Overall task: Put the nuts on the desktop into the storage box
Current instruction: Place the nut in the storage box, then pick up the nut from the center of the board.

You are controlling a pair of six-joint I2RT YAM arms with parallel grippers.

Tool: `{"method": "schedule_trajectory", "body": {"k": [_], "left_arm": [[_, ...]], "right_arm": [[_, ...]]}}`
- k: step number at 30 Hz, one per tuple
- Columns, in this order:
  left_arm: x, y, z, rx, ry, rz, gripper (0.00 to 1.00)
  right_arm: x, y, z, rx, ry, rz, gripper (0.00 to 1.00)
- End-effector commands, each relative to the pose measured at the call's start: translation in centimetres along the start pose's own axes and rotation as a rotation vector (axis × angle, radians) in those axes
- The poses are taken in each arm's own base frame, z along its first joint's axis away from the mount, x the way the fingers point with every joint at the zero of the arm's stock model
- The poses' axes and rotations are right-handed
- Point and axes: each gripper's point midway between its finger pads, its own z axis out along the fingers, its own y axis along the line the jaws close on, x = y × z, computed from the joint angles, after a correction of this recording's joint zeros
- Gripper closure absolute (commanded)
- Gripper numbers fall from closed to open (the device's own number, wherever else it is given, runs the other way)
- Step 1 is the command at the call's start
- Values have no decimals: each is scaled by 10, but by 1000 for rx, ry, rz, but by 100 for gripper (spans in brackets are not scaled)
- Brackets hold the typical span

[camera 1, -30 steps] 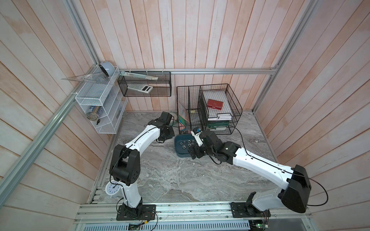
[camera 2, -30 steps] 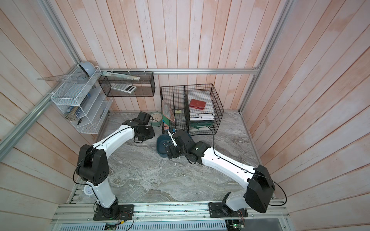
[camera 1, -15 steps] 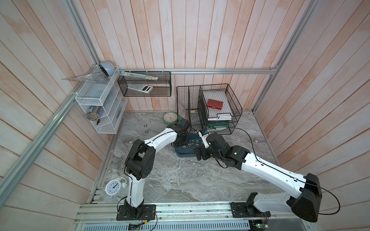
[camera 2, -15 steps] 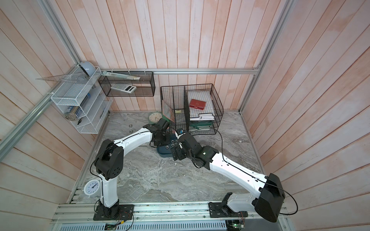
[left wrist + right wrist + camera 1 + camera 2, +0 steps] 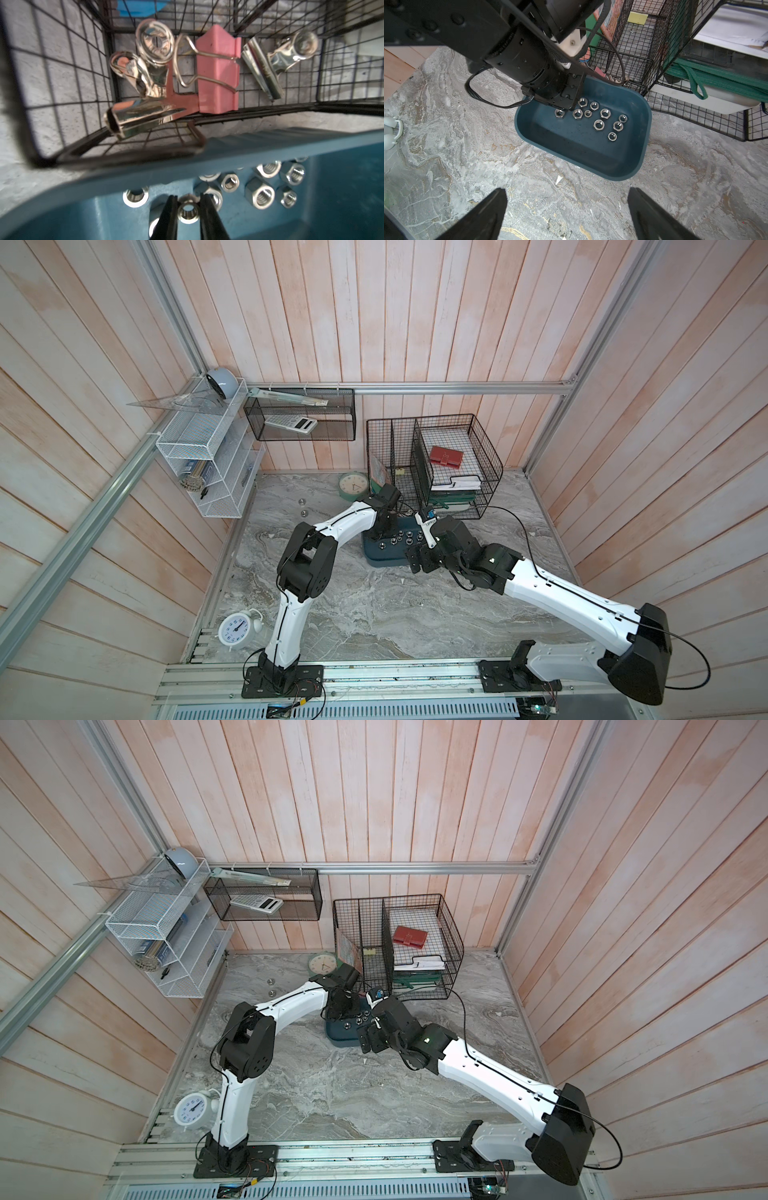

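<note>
Presently, a small shiny silver metal nut (image 5: 188,213) is pinched between the tips of the left pincer (image 5: 188,199), inside the shallow dark teal-blue plastic storage box (image 5: 259,145). About ten loose nuts (image 5: 598,124) are seen lying in that box, close beside this pincer. Two stray nuts (image 5: 302,501) are noted on the grey marble-patterned desk (image 5: 456,166), well apart from both pincers. The right pincer (image 5: 566,190) is spread wide over bare desk, just beside the box's wall.
</note>
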Motion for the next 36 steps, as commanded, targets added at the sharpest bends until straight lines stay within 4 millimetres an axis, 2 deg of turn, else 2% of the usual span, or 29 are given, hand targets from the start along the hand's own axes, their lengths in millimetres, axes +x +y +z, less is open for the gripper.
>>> {"method": "schedule_trajectory", "body": {"k": [1, 5, 7, 11, 18, 23, 28, 31, 34, 36], "left_arm": [[0, 1, 5, -14, 13, 19, 79], [1, 2, 6, -19, 18, 22, 78], [1, 2, 6, -19, 19, 24, 73], [1, 1, 4, -16, 17, 24, 68], [-8, -7, -16, 16, -15, 20, 68], [-13, -14, -34, 49, -37, 22, 40], [-16, -18, -51, 69, -62, 23, 24], [-19, -18, -61, 69, -75, 23, 10], [-22, -17, -73, 64, -94, 25, 1], [-25, -15, -81, 65, -109, 23, 0]], "right_arm": [[5, -6, 1, 27, 14, 6, 2], [5, -6, 3, 27, 16, 2, 2], [5, -5, 4, 26, 18, 0, 2], [4, -4, 6, 23, 22, -3, 2], [3, -3, 9, 21, 24, -9, 2], [1, -3, 11, 18, 23, -8, 2], [-4, -2, 13, 10, 15, -9, 2], [-6, -1, 15, 4, 15, -12, 2], [-10, 1, 16, -4, 10, -16, 2], [-12, 3, 18, -9, 11, -21, 2]]}}
